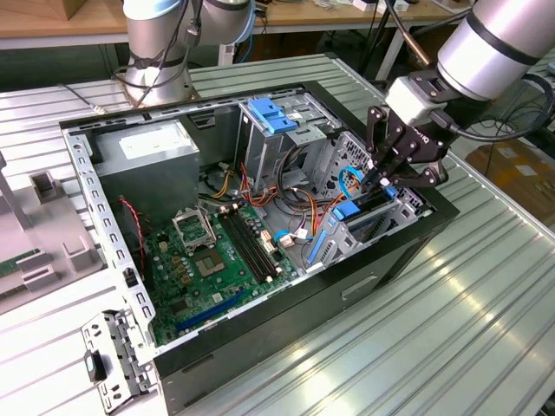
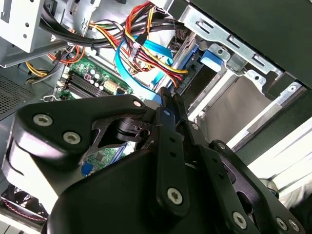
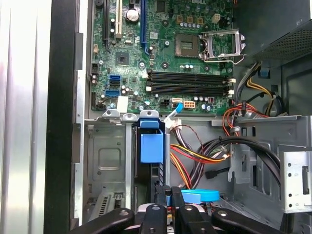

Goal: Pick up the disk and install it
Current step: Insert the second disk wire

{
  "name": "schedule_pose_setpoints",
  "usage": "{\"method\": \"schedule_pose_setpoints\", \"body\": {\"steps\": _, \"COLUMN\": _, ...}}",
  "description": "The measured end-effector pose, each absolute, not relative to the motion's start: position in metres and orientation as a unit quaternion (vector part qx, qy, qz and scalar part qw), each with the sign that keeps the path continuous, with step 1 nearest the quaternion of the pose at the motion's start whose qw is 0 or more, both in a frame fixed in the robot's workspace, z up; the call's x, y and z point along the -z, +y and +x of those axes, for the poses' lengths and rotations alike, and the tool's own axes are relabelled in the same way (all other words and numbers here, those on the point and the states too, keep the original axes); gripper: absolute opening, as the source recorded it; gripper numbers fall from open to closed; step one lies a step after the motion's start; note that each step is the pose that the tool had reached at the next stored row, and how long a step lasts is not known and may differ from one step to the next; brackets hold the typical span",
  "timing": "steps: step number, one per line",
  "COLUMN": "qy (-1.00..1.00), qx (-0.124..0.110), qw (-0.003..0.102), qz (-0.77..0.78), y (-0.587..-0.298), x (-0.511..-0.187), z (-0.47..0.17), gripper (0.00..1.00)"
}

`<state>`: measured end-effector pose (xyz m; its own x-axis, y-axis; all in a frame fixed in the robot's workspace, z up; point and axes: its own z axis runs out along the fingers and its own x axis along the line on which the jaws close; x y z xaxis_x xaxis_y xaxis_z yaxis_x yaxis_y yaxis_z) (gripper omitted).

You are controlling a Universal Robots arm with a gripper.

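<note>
Open computer case (image 1: 408,260), set on counter (image 1: 486,329): motherboard (image 1: 208,260), grey power supply (image 1: 147,160), cables are housed. Disk (image 3: 151,146) (blue-framed) is seated in lower bay, gripper (image 1: 386,178) closed, empty, its tips at the disk.

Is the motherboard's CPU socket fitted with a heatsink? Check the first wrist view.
No. The CPU socket sits bare, its metal retention frame exposed with no heatsink over it.

A robotics lab: an opened desktop computer case (image 1: 347,286) lies on a ribbed aluminium workbench (image 1: 486,295), wooden benches (image 1: 52,22) beyond.
</note>
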<state>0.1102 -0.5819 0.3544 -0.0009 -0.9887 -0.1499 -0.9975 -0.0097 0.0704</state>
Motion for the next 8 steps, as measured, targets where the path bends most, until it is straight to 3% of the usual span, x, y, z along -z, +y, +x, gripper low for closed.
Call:
{"method": "schedule_pose_setpoints", "body": {"steps": 2, "qy": 0.702, "qx": -0.085, "qw": 0.034, "qz": -0.706, "y": -0.5841, "x": -0.3532, "z": 0.1102, "gripper": 0.16}}
{"method": "schedule_pose_setpoints", "body": {"steps": 8, "qy": 0.702, "qx": -0.089, "qw": 0.038, "qz": -0.706, "y": -0.5897, "x": -0.3497, "z": 0.1102, "gripper": 0.16}}
